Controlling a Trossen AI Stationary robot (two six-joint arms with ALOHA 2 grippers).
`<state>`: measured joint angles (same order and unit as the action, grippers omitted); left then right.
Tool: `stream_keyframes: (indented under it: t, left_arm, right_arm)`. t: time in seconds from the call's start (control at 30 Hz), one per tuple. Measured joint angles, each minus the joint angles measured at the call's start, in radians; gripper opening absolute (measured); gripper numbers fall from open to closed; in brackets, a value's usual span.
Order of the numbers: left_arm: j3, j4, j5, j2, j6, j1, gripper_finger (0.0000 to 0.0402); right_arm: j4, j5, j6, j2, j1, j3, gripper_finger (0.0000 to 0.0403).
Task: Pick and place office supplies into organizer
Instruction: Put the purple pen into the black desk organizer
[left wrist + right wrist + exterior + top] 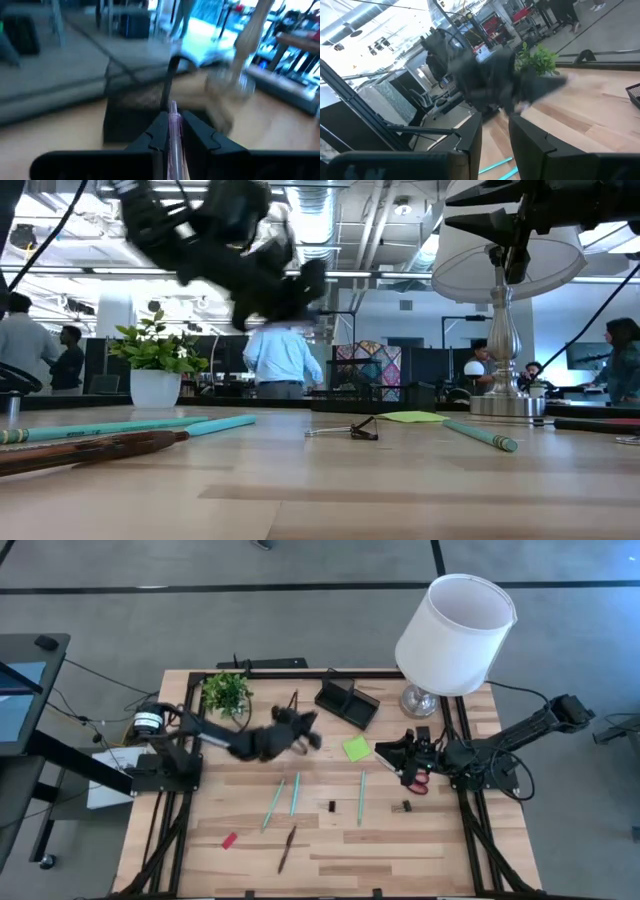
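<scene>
Aloft—pink pen (174, 131) near organizer (347, 702)

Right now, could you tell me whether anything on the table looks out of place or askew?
Nothing looks damaged or spilled. Pens, a pencil and clips lie loose on the table, awaiting sorting; the left claw holds a pink pen.

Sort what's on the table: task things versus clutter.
Task things: organizer, sticky-note pad, scissors, teal pens, green pens, pencil, eraser, clips, pink pen clamped in the left gripper.

Clutter: potted plant, lamp.
</scene>
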<state>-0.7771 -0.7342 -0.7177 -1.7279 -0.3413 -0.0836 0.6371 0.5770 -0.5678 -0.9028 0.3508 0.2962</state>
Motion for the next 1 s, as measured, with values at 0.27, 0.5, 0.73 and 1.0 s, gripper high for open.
stream_keyframes:
  t: [0.27,0.5,0.73,1.0]
  left_arm:
    - [-0.324,-0.034,0.168,-0.048,0.277,-0.189,0.0022]
    - [-0.368,-0.424,0.237,-0.237,0.208,-0.279,0.0022]
    - [-0.508,-0.821,0.35,-0.543,0.172,-0.334,0.0022]
    - [-0.801,-0.766,0.424,-0.714,0.179,-0.37,0.0022]
  right_arm:
    - [-0.001,0.0,0.0,0.0,0.0,0.0,0.0091]
    - [-0.001,0.0,0.027,0.0,0.0,0.0,0.0091]
    - [-0.003,0.0,0.044,0.0,-0.005,0.0,0.0091]
    - [-0.003,0.0,0.052,0.0,-0.044,0.0,0.0091]
